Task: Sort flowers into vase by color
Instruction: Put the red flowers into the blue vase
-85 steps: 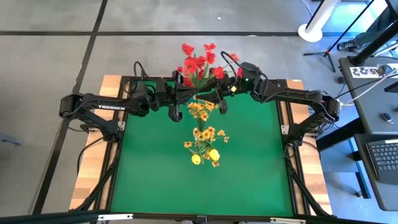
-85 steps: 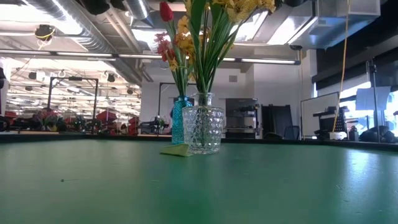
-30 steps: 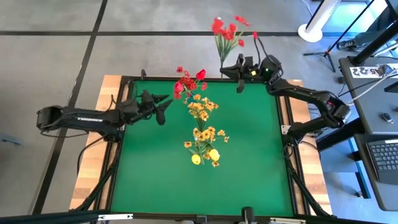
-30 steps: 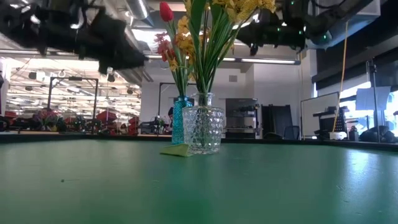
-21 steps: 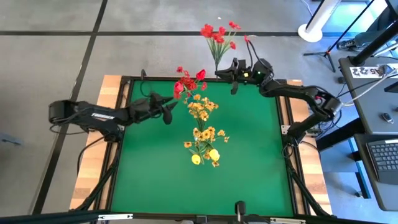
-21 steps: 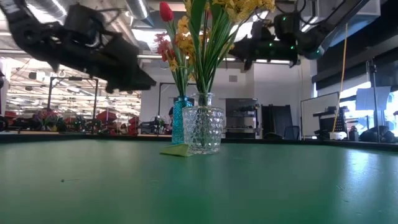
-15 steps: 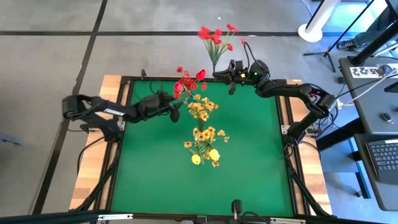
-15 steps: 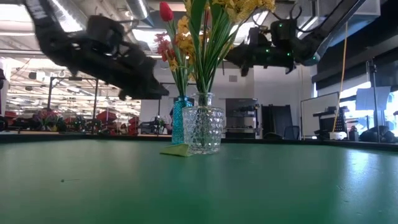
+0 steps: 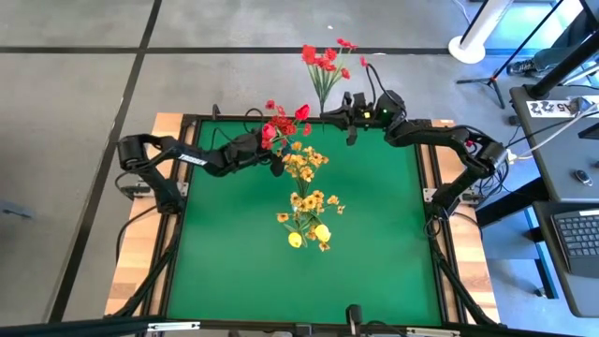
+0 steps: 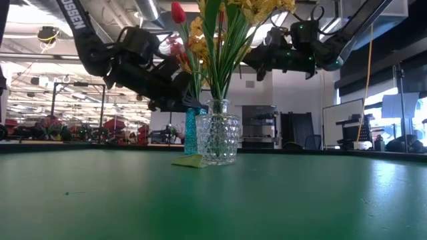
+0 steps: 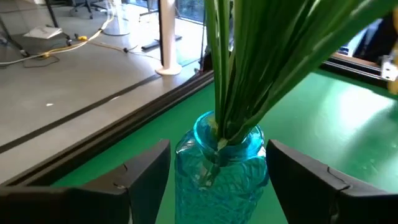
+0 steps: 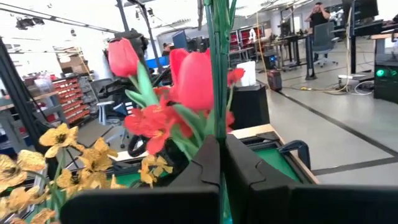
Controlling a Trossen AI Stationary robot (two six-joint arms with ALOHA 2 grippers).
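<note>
Left wrist view: blue glass vase [image 11: 221, 163] is straddled by the parted left gripper [image 11: 219, 177]; tipping is risked. A red-flowered sprig [image 12: 214, 68] is clamped in the right gripper [image 12: 221, 163].

The left arm reaches across the far part of the table, and the left gripper [image 9: 271, 159] has its fingers [image 11: 146, 171] spread wide apart. The right arm stretches along the far edge; the right gripper [image 9: 335, 109] is closed, its fingers [image 12: 208, 162] pressed together.

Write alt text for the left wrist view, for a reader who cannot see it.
The left gripper has its jaws open on either side of a blue glass vase holding a bundle of green stems. The vase stands on the green table, near its edge.
</note>
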